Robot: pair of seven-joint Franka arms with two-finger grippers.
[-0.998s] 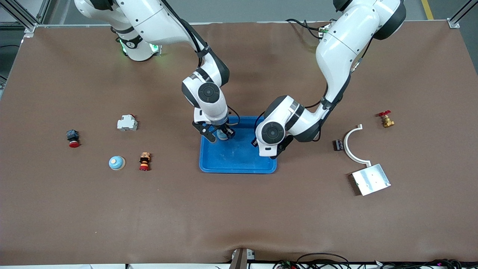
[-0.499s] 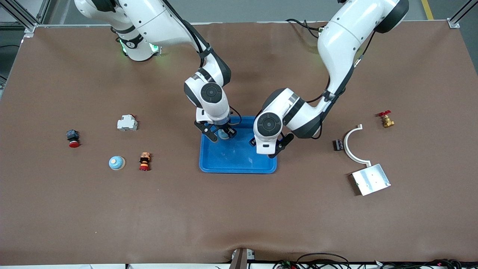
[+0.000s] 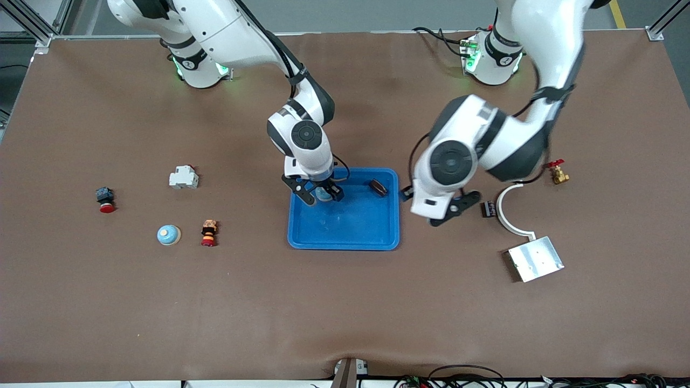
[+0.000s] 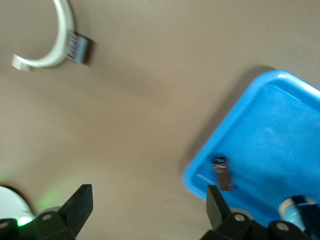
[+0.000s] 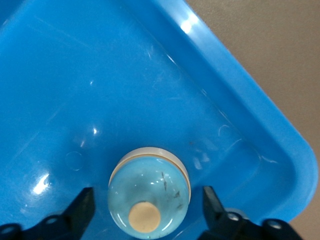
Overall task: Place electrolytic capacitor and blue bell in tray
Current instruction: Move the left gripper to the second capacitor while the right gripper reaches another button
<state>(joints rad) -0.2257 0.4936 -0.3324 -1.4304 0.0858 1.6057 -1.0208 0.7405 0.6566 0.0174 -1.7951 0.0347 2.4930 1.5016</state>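
Straddling the blue bell (image 5: 149, 187) in the tray (image 3: 345, 240), our right jaws (image 3: 319, 195) gape (untouching); our left jaws (image 3: 443, 207) hang open, capacitor (image 3: 378, 187) released.

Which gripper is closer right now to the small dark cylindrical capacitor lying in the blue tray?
Right. The left gripper hangs open over bare table just past the bright-blue plastic tray's rim, much higher than the capacitor. The right gripper straddles the blue bell, low in the tray.

The desk (image 3: 345, 302) is covered by brown matting; grey floor (image 3: 350, 13) is seen past its top edge.
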